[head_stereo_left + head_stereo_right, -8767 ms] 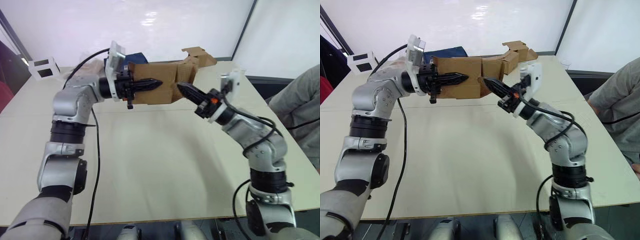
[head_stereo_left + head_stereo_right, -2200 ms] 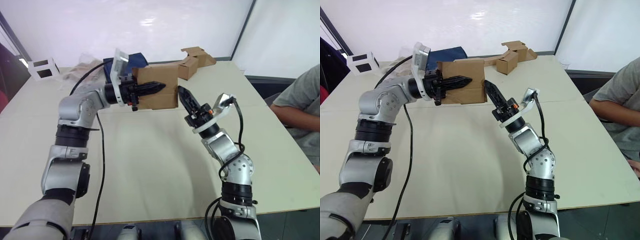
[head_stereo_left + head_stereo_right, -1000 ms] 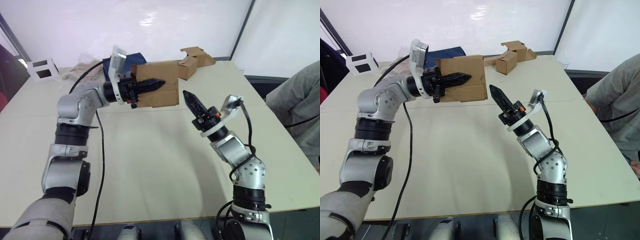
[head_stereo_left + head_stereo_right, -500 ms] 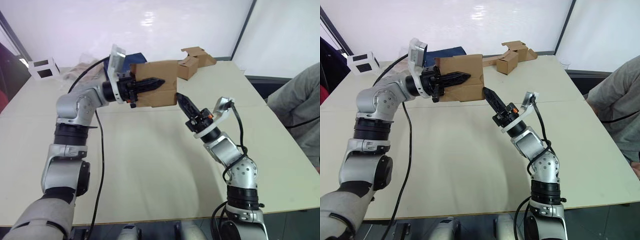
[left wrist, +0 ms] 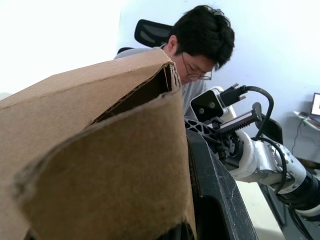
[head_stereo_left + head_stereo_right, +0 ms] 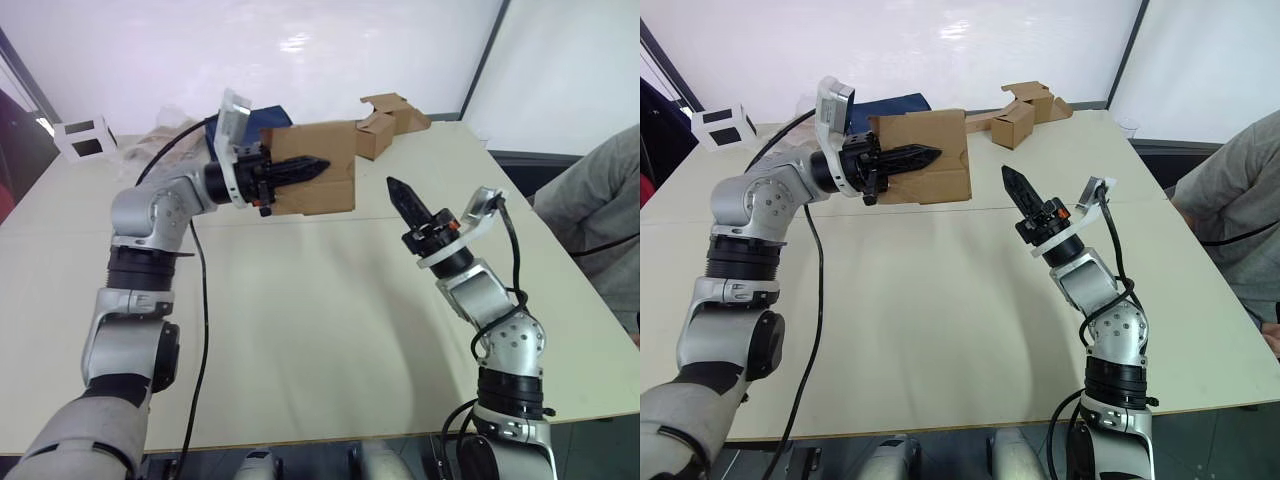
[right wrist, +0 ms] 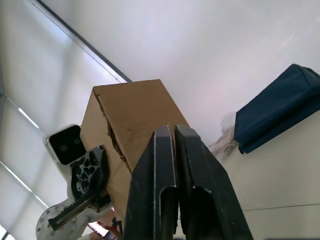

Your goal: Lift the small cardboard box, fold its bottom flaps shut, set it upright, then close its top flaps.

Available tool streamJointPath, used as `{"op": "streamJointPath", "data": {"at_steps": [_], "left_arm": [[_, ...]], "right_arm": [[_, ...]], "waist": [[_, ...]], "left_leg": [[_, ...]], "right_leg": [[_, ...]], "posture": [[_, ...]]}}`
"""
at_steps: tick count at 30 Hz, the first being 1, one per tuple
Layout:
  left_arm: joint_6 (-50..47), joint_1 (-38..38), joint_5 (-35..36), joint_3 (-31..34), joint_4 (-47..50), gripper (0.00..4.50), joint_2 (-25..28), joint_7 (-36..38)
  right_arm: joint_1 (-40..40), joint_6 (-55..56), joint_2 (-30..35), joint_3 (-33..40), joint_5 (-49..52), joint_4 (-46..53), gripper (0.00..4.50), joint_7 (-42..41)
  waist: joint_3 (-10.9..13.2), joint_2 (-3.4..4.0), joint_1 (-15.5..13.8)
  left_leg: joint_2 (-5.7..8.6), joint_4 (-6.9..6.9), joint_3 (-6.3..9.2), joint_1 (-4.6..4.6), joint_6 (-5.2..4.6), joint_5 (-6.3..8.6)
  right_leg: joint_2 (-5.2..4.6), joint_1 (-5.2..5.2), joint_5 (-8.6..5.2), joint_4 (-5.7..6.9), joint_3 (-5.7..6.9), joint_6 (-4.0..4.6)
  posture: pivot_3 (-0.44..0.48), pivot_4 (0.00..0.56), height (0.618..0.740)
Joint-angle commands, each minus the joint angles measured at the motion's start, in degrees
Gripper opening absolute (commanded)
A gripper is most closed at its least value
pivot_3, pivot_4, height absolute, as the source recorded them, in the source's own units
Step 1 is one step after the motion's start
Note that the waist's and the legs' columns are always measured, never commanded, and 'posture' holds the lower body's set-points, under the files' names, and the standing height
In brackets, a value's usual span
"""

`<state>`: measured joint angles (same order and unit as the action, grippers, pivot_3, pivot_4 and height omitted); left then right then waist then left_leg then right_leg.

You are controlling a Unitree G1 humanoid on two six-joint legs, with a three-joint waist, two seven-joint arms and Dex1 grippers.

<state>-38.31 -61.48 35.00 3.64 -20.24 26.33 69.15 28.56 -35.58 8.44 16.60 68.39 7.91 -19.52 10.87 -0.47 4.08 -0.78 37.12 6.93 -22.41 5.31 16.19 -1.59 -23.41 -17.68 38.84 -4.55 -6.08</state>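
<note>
The small cardboard box [image 6: 315, 168] hangs above the worktop's [image 6: 300, 330] far half, clamped in the left gripper [image 6: 305, 166]. The right gripper [image 6: 1012, 184], fingers pressed together, points at it from open air, well apart. One box, probably with an end flap loose.

Box [image 6: 315, 180]: plain brown, no print to read.
White cube [image 6: 83, 134]: black squares, no letters or numbers.
Cardboard pieces [image 6: 392, 118], at one o'clock from the box: unmarked.
Blue bag [image 6: 890, 106]: no label legible.
</note>
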Motion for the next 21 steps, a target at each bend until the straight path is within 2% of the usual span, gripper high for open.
{"op": "streamJointPath", "data": {"at_steps": [1, 10, 14, 17, 21], "left_arm": [[0.43, -2.05, 0.87, 1.05, 1.45, 0.0, 0.15, 0.33], [1.14, -0.85, 0.01, 0.32, 1.94, 0.0, -0.09, 0.1], [0.53, -0.77, -0.7, -0.27, 2.55, 0.0, 1.42, 0.52], [2.11, -0.96, -4.72, -3.91, 3.45, 0.0, 4.86, 2.91], [6.3, -2.41, -13.41, -12.13, 3.76, 0.0, 10.11, 6.48]], "right_arm": [[1.9, 0.88, 0.1, -3.59, -4.28, 0.47, 0.06, -1.76], [2.24, -0.17, -1.59, -9.37, -7.87, 2.87, 0.06, -4.6], [-0.05, 0.22, -0.94, -8.04, -8.91, 5.26, 0.06, -3.51], [-3.76, -1.24, 4.06, -4.46, -8.21, 8.17, 0.06, -3.7], [-8.77, -3.37, 16.34, -3.17, -11.62, 12.59, 0.06, -9.04]], "waist": [[0.0, 0.0, 0.01], [0.0, 0.0, -0.09], [0.0, 0.0, -0.02], [0.0, 0.0, -0.12], [0.0, 0.0, -0.41]], "left_leg": [[0.0, 0.0, 0.0, 0.0, 0.0, 0.0], [0.01, 0.02, 0.0, -0.01, 0.01, -0.01], [0.0, 0.0, 0.0, 0.0, 0.01, -0.01], [0.0, 0.0, 0.0, -0.01, 0.01, 0.0], [0.06, 0.02, -0.01, -0.02, 0.01, 0.0]], "right_leg": [[0.0, 0.0, 0.0, 0.0, 0.0, 0.0], [-0.03, 0.02, 0.0, -0.01, 0.01, 0.0], [-0.01, 0.0, 0.0, 0.0, 0.01, 0.0], [-0.01, 0.0, 0.0, -0.01, 0.0, 0.0], [-0.06, 0.05, 0.0, -0.07, 0.0, 0.0]], "posture": [[0.0, 0.15, 0.74], [0.0, 0.15, 0.74], [0.0, 0.15, 0.74], [0.0, 0.15, 0.74], [0.0, 0.15, 0.74]]}}
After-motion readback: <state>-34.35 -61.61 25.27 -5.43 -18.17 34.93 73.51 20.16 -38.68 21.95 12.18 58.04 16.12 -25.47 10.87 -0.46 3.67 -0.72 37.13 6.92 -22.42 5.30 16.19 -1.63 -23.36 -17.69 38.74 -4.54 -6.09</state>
